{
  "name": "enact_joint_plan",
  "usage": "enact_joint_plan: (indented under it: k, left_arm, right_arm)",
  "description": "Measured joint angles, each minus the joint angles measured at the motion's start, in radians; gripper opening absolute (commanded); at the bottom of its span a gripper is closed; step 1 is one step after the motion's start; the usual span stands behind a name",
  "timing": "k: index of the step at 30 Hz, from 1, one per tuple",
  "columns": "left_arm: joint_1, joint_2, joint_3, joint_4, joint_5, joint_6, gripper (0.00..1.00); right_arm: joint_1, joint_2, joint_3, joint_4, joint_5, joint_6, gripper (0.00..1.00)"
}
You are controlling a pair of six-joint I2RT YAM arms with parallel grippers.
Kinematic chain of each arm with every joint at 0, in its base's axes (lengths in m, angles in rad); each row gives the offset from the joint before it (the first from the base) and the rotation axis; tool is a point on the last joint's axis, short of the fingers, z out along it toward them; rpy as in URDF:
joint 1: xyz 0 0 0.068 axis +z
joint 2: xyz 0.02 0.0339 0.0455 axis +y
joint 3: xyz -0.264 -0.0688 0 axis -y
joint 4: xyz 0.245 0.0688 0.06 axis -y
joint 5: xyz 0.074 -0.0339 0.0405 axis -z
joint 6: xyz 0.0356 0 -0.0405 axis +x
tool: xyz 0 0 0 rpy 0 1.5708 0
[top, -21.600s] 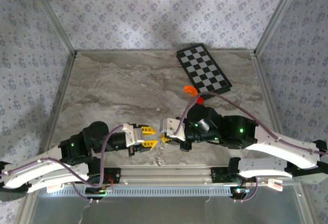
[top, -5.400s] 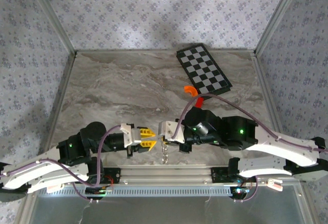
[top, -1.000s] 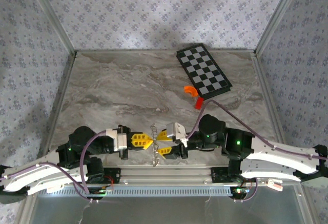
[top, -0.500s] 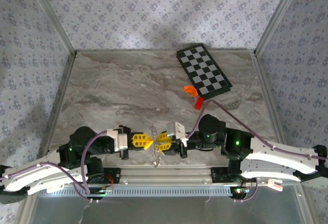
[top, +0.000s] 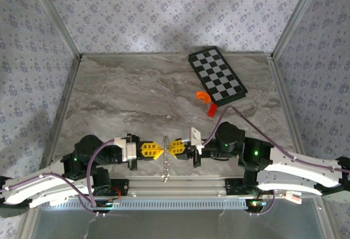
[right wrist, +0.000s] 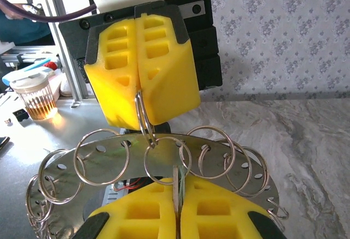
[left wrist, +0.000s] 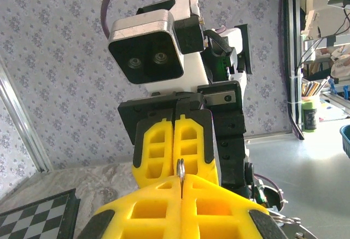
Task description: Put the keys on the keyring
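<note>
At the lower centre of the top view, the left gripper (top: 160, 150) and the right gripper (top: 170, 146) are pointed tip to tip, almost touching, above the near edge of the marble table (top: 136, 91). Between the tips the keyring (top: 165, 162) is seen as a thin silvery line hanging towards the bottom of the frame. In the right wrist view the keyring (right wrist: 136, 154) is shown as a curved perforated metal band arching across the lower half of the frame, with many split rings threaded through its holes. At the upper centre of that view the left gripper (right wrist: 141, 113) is pressed together on one split ring (right wrist: 143, 116), which is linked to a further ring on the band. At the bottom centre the right gripper (right wrist: 178, 192) is clamped on the key (right wrist: 175, 181), a thin pale sliver with a faint green tint, seen edge-on and reaching up to the linked ring. In the left wrist view a sliver of the pinched ring (left wrist: 180, 173) is seen above the closed left gripper (left wrist: 181, 195) at the bottom centre, in front of the closed right gripper (left wrist: 175, 157). Towards the upper right of the top view a checkered board (top: 217, 76) is laid at an angle, with an orange curved piece (top: 202, 95) and a small red block (top: 211, 109) just below it, well apart from the grippers.
</note>
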Motion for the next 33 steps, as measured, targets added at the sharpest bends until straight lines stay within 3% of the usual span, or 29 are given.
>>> enact_joint_plan:
  k: [33]
  left_arm:
    - [0.000,0.035,0.014,-0.141,-0.092,0.038,0.00]
  right_arm:
    - [0.001,-0.004,0.030,-0.117,0.071,-0.037,0.00]
